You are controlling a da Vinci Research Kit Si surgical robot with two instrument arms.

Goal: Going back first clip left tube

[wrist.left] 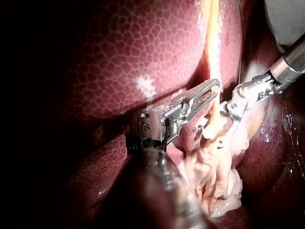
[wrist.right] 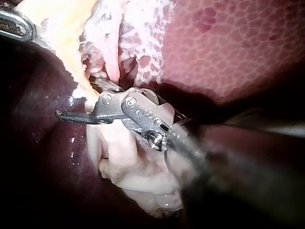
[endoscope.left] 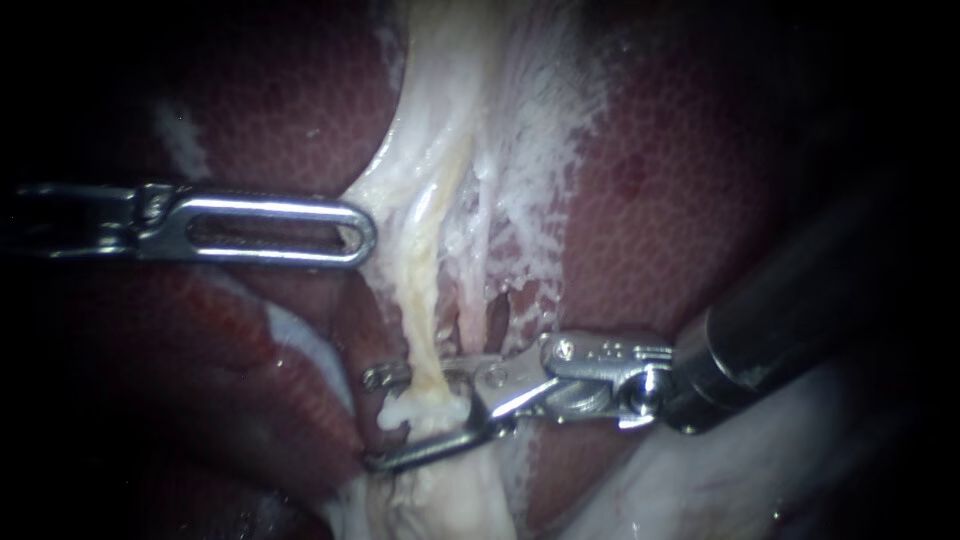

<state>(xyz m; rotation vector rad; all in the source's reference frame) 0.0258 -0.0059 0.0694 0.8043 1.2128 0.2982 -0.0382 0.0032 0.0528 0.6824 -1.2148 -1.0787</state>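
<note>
Two jaws of our right instrument (endoscope.left: 372, 420) stand spread, straddling the yellowish left tube (endoscope.left: 428, 320) beside the liver (endoscope.left: 700, 180). Farther up, our left instrument (endoscope.left: 355, 235) touches pale tissue (endoscope.left: 440, 80); we cannot tell its grip.

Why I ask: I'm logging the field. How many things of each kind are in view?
Instruments: 2 (left instrument, right instrument)
Yellowish tube: 1
Liver: 1
Total: 4
</note>
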